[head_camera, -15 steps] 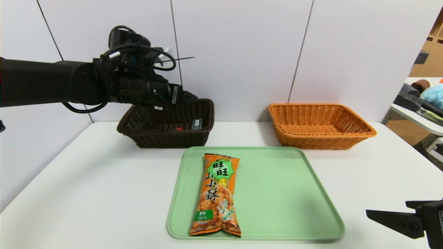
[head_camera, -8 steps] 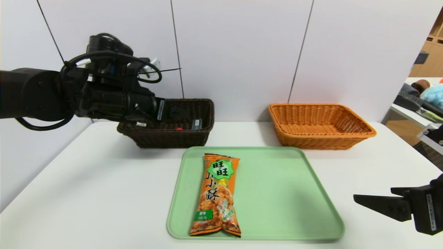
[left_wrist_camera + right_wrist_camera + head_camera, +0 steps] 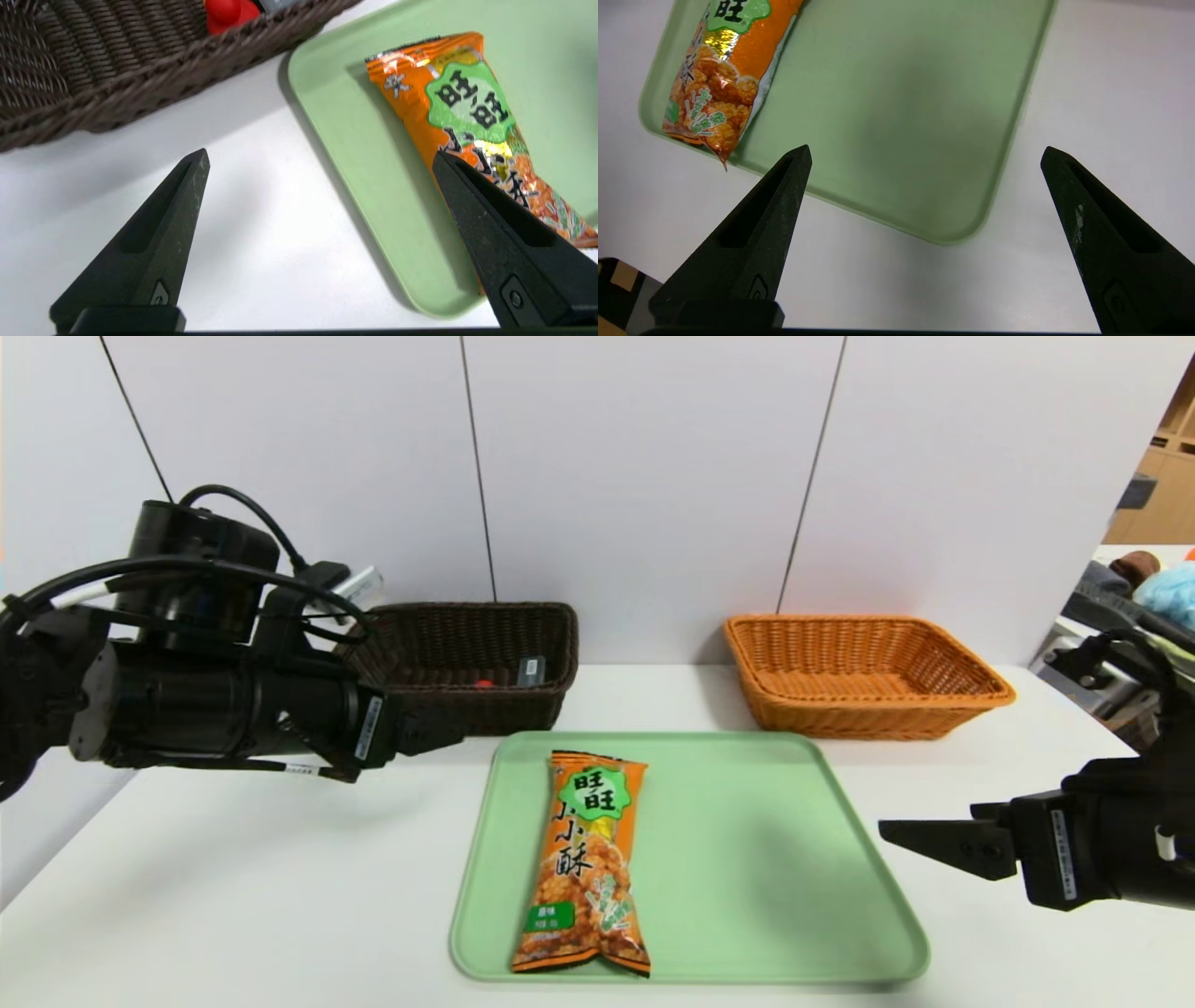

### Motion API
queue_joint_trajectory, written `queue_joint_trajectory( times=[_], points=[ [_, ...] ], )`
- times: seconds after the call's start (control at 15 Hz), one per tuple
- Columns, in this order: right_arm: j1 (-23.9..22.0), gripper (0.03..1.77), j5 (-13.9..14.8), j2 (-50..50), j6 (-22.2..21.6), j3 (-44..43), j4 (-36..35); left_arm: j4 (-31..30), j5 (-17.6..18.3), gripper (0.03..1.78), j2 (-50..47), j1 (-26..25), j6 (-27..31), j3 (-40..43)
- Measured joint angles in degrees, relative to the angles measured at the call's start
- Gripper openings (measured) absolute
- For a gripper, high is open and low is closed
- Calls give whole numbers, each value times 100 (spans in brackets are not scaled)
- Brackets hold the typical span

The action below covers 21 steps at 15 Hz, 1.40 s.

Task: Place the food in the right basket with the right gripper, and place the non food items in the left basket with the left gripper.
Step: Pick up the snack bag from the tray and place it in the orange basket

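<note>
Crinkly orange foil snack bag (image 3: 581, 866) printed 旺旺 小小酥, flat on smooth green tray (image 3: 794, 859). Woven wicker baskets: dark brown (image 3: 523, 625), orange (image 3: 864, 674). Left tool (image 3: 320, 158), right tool (image 3: 924, 154) both spread wide, gripping nothing.

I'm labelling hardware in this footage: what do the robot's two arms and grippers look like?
Both arms are matte black cylinders. The left gripper and right gripper each carry two long, tapered, pointed black fingers with a recessed slot and a small screw near the base. Black cables loop over the left wrist, which bears a round camera housing. White labels sit near each wrist.
</note>
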State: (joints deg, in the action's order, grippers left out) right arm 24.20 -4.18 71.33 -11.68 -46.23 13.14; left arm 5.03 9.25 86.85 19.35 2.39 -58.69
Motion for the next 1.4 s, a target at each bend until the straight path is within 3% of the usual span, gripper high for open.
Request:
queue_joint_trajectory(
  times=[0.33,0.73,1.07,1.4],
  points=[
    [378,170,2,703,-100,-641,-22,4,11,169,-492,28,6,605],
    [1012,170,72,1687,-1167,-1686,57,15,89,169,-811,218,461,996],
    [1499,170,663,2286,-1779,-2125,223,4,100,169,-874,269,496,1023],
    [2086,170,1142,3038,-2219,-3202,1069,0,89,169,-929,291,496,1068]
  ],
)
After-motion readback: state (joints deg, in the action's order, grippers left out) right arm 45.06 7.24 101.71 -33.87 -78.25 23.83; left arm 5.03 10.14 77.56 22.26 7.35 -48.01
